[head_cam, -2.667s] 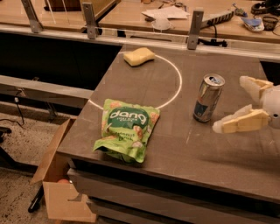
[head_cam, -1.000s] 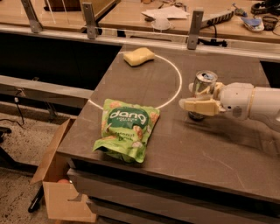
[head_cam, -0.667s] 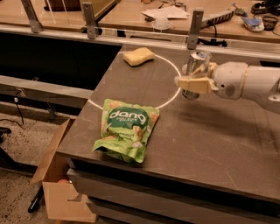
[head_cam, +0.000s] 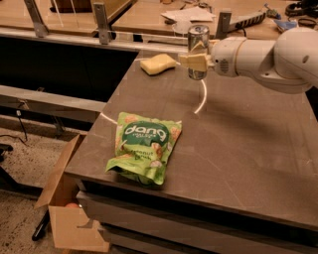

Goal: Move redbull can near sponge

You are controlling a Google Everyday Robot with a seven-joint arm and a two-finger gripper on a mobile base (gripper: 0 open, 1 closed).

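Likely a robotics lab: a dark worktable (head_cam: 258, 149) marked with a white arc (head_cam: 202, 99), a paper-strewn bench (head_cam: 149, 12) at 12 o'clock, a cardboard box (head_cam: 64, 218) on the floor at 7. The gripper (head_cam: 198, 57) clasps the redbull can (head_cam: 198, 33) at 12 o'clock.
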